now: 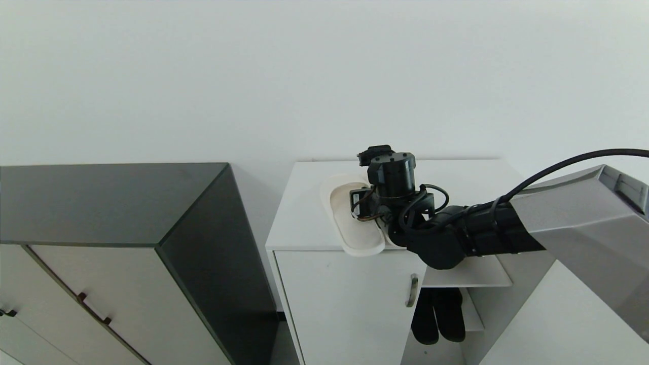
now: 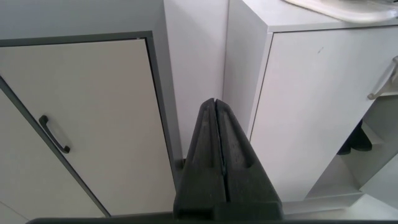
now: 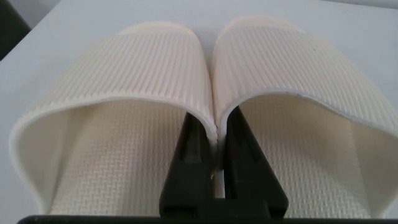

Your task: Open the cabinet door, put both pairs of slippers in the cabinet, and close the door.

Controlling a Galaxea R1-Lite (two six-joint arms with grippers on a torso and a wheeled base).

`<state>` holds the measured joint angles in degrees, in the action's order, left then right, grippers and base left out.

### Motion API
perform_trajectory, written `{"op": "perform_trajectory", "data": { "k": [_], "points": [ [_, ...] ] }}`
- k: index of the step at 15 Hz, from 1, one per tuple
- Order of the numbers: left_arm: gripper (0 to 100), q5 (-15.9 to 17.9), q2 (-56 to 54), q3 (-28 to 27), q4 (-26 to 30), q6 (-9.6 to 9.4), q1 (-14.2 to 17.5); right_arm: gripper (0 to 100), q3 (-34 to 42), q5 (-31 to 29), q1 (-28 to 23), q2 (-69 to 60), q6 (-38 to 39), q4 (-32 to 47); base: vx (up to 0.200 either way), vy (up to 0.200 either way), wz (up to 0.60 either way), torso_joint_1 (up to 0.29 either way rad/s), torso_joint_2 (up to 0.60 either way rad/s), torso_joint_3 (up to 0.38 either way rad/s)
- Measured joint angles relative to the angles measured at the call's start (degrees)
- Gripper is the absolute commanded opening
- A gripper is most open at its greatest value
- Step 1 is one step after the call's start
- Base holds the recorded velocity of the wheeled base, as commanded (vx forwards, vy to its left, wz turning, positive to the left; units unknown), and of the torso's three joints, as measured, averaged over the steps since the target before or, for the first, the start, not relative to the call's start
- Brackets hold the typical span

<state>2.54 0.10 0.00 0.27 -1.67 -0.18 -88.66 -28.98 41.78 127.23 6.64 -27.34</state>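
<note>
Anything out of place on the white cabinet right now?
The cream slippers overhang the front edge of the cabinet top. The right gripper pinches their inner strap edges together. Nothing else stands out.

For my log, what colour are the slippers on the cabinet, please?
The slippers are cream, ribbed; best in the right wrist view.

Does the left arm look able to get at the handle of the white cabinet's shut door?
Probably yes: nothing stands between the left claw and the handle, though the claw is shut and must open.
</note>
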Motion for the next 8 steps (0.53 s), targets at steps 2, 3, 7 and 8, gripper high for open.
{"op": "perform_trajectory", "data": {
  "k": [2, 3, 7, 8],
  "points": [
    [0, 0.02, 0.0, 0.0, 0.0, 0.0, 0.0, 0, 0.16, -0.06, 0.09, -0.09, 0.0, 0.0, 0.0, 0.0, 0.0, 0.0, 0.0, 0.0],
    [0, -0.02, 0.0, 0.0, -0.02, 0.01, 0.0, 0, 0.22, -0.09, 0.12, -0.24, 0.0, 0.02, 0.0, 0.0, 0.0, 0.0, 0.0, 0.0],
    [0, 0.02, 0.0, 0.0, -0.02, 0.0, 0.0, 0, 3.69, -0.11, 0.89, -3.19, -0.02, 0.11, 0.0, 0.0, 0.0, 0.0, 0.0, 0.0],
    [0, 0.02, 0.0, 0.0, 0.0, 0.0, 0.0, 0, 6.25, -0.11, 1.57, -5.01, 0.02, 0.02, 0.0, 0.0, 0.0, 0.0, 0.0, 0.0]
  ]
}}
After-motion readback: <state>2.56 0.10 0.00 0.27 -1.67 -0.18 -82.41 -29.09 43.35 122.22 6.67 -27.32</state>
